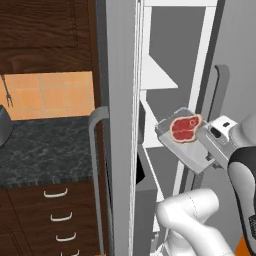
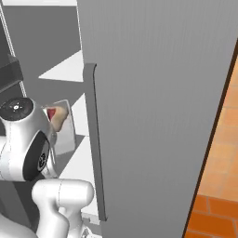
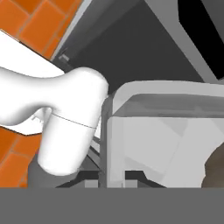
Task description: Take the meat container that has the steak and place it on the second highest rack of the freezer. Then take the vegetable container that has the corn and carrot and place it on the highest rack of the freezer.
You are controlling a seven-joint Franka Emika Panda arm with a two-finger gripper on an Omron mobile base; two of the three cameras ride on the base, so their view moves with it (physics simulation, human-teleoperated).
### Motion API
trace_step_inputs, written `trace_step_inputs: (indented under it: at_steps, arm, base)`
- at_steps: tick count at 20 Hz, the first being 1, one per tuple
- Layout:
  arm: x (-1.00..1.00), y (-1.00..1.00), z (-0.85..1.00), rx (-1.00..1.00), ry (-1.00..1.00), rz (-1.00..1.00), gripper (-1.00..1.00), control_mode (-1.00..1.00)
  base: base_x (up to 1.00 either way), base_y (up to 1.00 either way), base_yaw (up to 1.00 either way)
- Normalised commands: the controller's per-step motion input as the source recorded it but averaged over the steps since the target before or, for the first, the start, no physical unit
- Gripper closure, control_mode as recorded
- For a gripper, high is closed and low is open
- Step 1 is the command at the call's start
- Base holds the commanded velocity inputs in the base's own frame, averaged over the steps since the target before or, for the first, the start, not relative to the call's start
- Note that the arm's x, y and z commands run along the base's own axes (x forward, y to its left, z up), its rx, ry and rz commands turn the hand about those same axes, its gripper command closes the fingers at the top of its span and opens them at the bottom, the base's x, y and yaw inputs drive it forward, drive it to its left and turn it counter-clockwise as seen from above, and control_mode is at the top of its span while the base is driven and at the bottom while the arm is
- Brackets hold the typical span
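The flat red steak (image 1: 185, 128) with its pale cream edge lies in a shallow, square, light-grey meat container (image 1: 186, 148), which hangs in the air, tilted, in front of the open tall light-grey freezer (image 1: 170, 65) with its white inner shelves. In the left base view the tray sits at about the level of a thin white shelf (image 1: 156, 137) (which rack that is I cannot tell). The two-finger gripper (image 1: 212, 150) is narrowed onto the container's near edge, the steak lying on the far side of the tray from the fingers. In the hand view the tray's rim (image 3: 118, 109) stands just beyond the fingertips. The white arm rises from below, bends at the elbow and reaches its hand toward the shelves; the right base view shows the steak (image 2: 56, 116) behind its round joint.
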Motion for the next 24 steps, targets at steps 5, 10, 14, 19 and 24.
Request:
trace_step_inputs:
  at_steps: [5, 10, 14, 19, 24]
  arm:
    - [0.66, 0.34, 0.04, 0.14, -0.14, -0.06, 1.00, -1.00]
    - [0.75, 0.30, 0.01, 0.19, 0.00, -0.01, 1.00, -1.00]
    - [0.80, 0.63, -0.17, 0.04, 0.02, -0.05, 1.00, -1.00]
    - [0.68, 0.16, -0.05, 0.01, 0.06, -0.12, 1.00, -1.00]
    - [0.76, 0.00, -0.15, 0.00, 0.08, -0.04, 1.00, -1.00]
  base:
    - [0.00, 0.00, 0.00]
    - [0.00, 0.00, 0.00]
    - [0.00, 0.00, 0.00]
    - [0.00, 0.00, 0.00]
    - [0.00, 0.00, 0.00]
